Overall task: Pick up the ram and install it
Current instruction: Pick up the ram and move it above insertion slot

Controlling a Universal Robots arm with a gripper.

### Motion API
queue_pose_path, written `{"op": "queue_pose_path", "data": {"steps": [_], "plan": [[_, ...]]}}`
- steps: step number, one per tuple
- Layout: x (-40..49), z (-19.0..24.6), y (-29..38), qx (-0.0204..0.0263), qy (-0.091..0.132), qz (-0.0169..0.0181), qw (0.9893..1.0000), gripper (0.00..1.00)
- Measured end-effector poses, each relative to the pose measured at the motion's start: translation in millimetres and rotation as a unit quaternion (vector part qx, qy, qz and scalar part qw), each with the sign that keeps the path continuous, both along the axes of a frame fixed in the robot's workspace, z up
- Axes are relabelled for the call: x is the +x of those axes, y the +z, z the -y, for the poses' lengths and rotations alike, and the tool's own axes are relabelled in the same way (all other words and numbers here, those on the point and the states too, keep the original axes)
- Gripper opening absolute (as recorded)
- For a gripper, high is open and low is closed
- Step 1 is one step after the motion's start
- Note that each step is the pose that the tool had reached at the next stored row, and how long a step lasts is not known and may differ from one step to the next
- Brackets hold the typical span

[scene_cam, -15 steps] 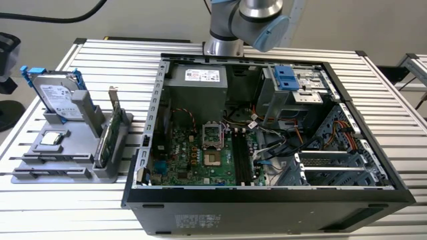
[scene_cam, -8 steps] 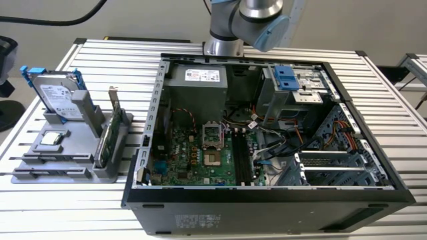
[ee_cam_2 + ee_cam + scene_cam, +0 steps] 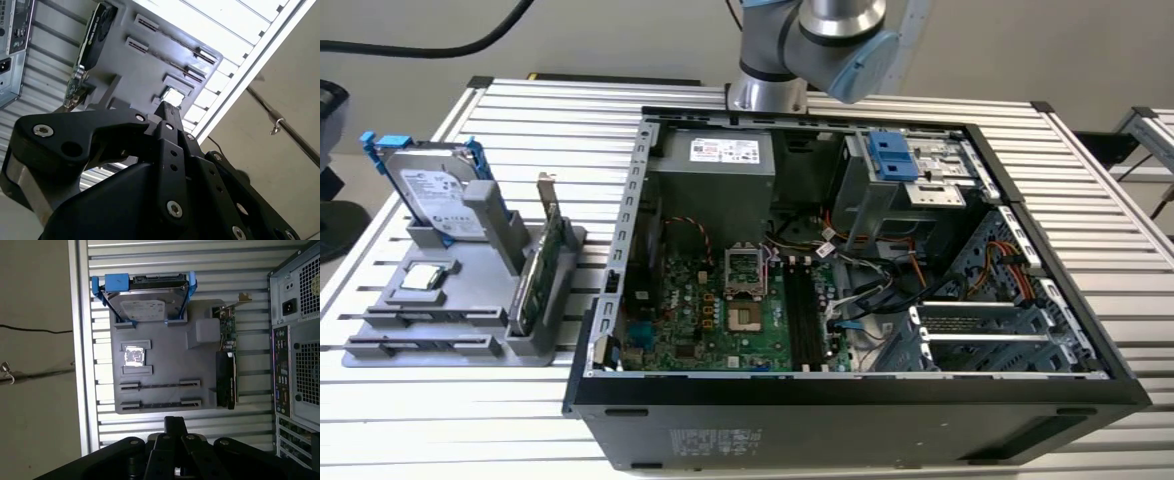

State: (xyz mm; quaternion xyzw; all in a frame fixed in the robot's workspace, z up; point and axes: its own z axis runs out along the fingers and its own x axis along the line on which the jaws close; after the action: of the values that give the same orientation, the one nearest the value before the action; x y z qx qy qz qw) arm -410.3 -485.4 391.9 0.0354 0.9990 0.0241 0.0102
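While the arm (image 3: 814,40) stands behind the open computer case (image 3: 854,420), its gripper (image 3: 175,421) points toward the grey parts fixture (image 3: 165,370), which sits just beside the case on the exterior view's left. In both wrist views the fingertips (image 3: 167,112) read as one dark block, so I judge the tool clenched, with nothing between the pads.

I can tell where the ram is. The fixture's two long holders (image 3: 160,386) each carry a thin stick that I can make out. The memory slots (image 3: 803,315) on the motherboard (image 3: 707,310) inside the case are too dark to show whether one is filled.

The other parts are not the target. The green card with its metal bracket (image 3: 547,265) stands on edge on the fixture side nearest the case. The silver hard drive in blue rails (image 3: 434,190) leans upright farther from the case. A small square processor (image 3: 427,278) lies flat between the drive and the long holders.

As a thin memory stick, the ram should be very light and stiff along its length. It would be easily cracked by twisting or by a hard pinch on its chips. Its flat faces are likely smooth and could slip.

The safest hold would be across the two broad faces near mid-length, high on the edge away from the contacts. That keeps the contact edge free and level with the case's slots.
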Motion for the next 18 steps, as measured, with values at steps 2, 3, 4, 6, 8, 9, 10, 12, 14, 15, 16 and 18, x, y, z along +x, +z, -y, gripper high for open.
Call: {"op": "queue_pose_path", "data": {"steps": [2, 3, 4, 6, 8, 9, 10, 12, 14, 15, 16, 18], "plan": [[-0.1, 1.9, 0.0, 0.0, 0.0, 0.0, 1.0, 0.0], [-0.1, 2.7, 0.0, 0.0, 0.0, 0.0, 1.0, 0.0], [-0.2, 3.6, 0.0, 0.0, 0.0, 0.0, 1.0, 0.0], [-0.2, 5.4, -0.1, 0.0, 0.0, 0.0, 1.0, 0.0], [-0.3, 7.0, -0.1, 0.0, 0.0, 0.0, 1.0, 0.0], [-0.4, 7.7, -0.1, 0.0, 0.0, 0.0, 1.0, 0.0], [-0.4, 8.5, -0.1, 0.0, 0.0, 0.0, 1.0, 0.0], [-0.5, 9.8, -0.1, 0.0, 0.0, 0.0, 1.0, 0.0], [-0.6, 11.0, -0.2, 0.0, 0.0, 0.0, 1.0, 0.0], [-0.7, 11.5, -0.2, 0.0, 0.0, 0.0, 1.0, 0.0], [-0.7, 12.1, -0.2, 0.0, 0.0, 0.0, 1.0, 0.0], [-0.9, 13.0, -0.2, 0.0, 0.0, 0.0, 1.0, 0.0]]}}
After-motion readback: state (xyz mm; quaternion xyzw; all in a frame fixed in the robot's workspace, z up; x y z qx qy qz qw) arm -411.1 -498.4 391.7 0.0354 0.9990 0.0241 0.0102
